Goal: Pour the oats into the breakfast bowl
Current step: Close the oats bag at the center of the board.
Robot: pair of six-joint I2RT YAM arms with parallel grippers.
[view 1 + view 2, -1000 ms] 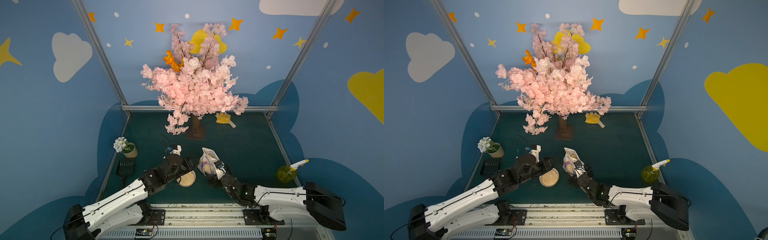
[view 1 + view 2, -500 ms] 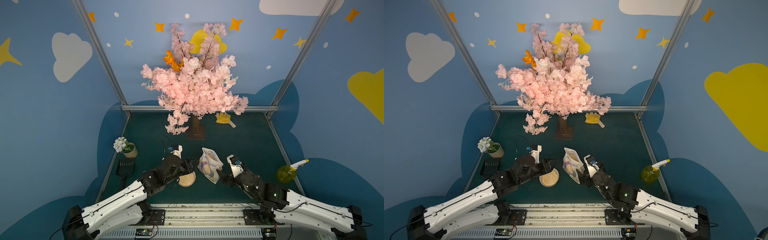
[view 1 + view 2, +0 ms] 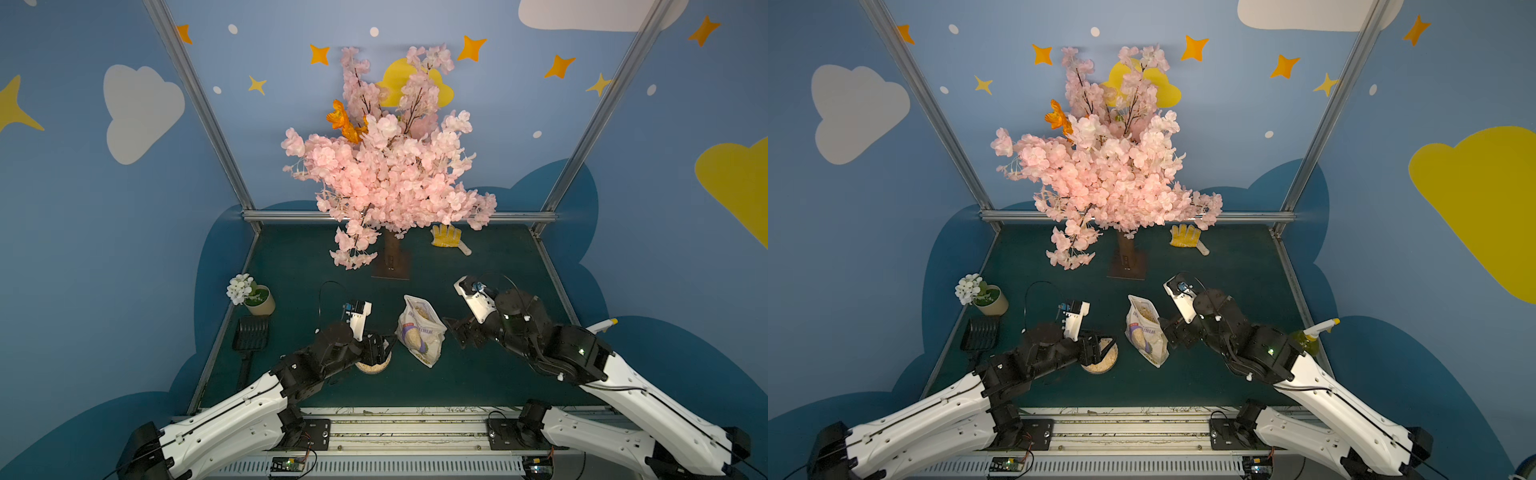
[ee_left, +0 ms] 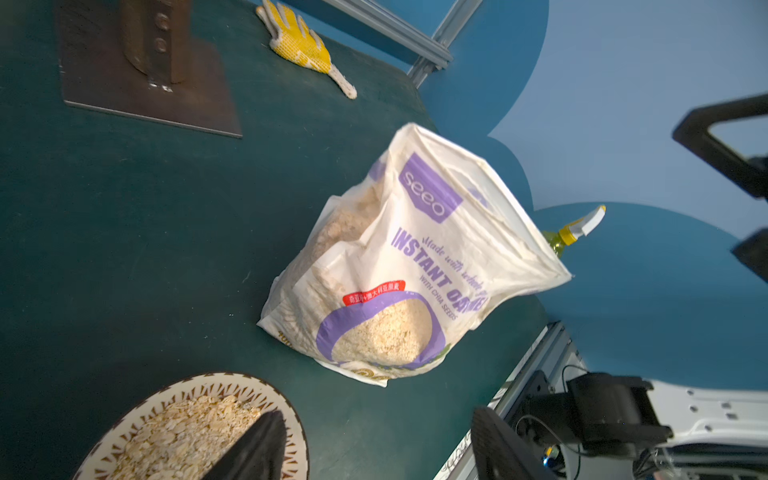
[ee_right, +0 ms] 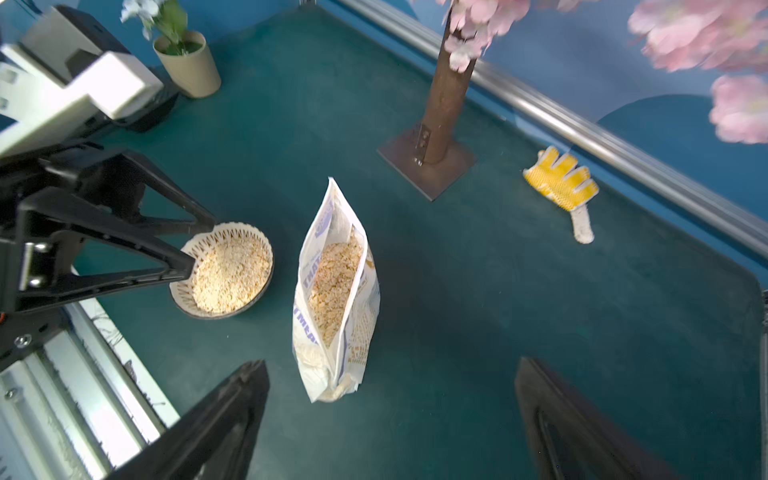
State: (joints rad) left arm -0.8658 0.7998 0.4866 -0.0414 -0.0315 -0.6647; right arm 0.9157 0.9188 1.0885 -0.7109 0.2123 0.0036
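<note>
The oats bag (image 3: 419, 328) (image 5: 336, 291) stands upright and open-topped on the green table, nothing touching it. Left of it sits the breakfast bowl (image 3: 374, 371) (image 5: 232, 227) (image 4: 208, 384), filled with pale flakes. My left gripper (image 3: 384, 347) (image 4: 376, 419) hovers open over the bowl's rim on the side toward the bag, with nothing between its fingers. My right gripper (image 3: 457, 332) (image 5: 390, 365) stands wide open just right of the bag, clear of it and empty.
The pink blossom tree's brown base plate (image 3: 390, 257) stands behind the bag. A yellow glove (image 3: 446, 237) lies at the back right. At the left are a beige flowerpot (image 3: 257, 297) and a black scoop (image 3: 251, 336). A yellow-green spray bottle (image 3: 1308, 338) stands behind my right arm.
My right gripper has drawn back to the right, away from the bag, which stays standing. My left gripper has spread its jaws wider over the bowl.
</note>
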